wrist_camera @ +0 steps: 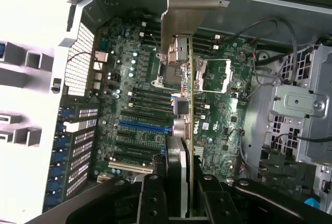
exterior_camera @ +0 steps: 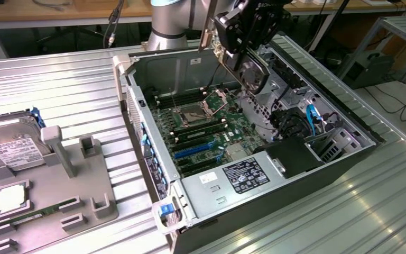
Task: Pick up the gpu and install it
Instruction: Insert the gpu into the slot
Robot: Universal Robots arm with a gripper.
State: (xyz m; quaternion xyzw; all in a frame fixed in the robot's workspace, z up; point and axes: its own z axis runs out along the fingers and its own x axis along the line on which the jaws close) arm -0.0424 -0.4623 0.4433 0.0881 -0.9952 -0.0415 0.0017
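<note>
While the gpu (exterior_camera: pixel 254 74) hangs in the air over the far end of the open computer case (exterior_camera: pixel 188 63), the pincer (exterior_camera: pixel 247 50) grips it from above, fingers pressed onto both flat faces. Card held on edge, round black fan face turned toward the exterior view's left. It sits directly beneath the pincer, lifted off the motherboard (exterior_camera: pixel 203 132) and not seated in any slot. Wrist view: gpu (wrist_camera: pixel 190 105) seen edge-on as a thin green line running away from the pincer (wrist_camera: pixel 181 193), one black finger (wrist_camera: pixel 151 195) on each side. Silver end bracket (wrist_camera: pixel 181 11) at the far end of the card, near the case's rear wall. Below the card lie the motherboard (wrist_camera: pixel 135 94) and its blue slot (wrist_camera: pixel 142 125), card edge roughly crosswise to the slots. Case lies on its side at mid-desk (exterior_camera: pixel 69 90), reaching toward the desk's near edge. Grey fixture (exterior_camera: pixel 55 196) sits at the desk's edge on the exterior view's left, well apart from the case. It carries a hard drive (exterior_camera: pixel 9 145) and a RAM stick (exterior_camera: pixel 37 214).
</note>
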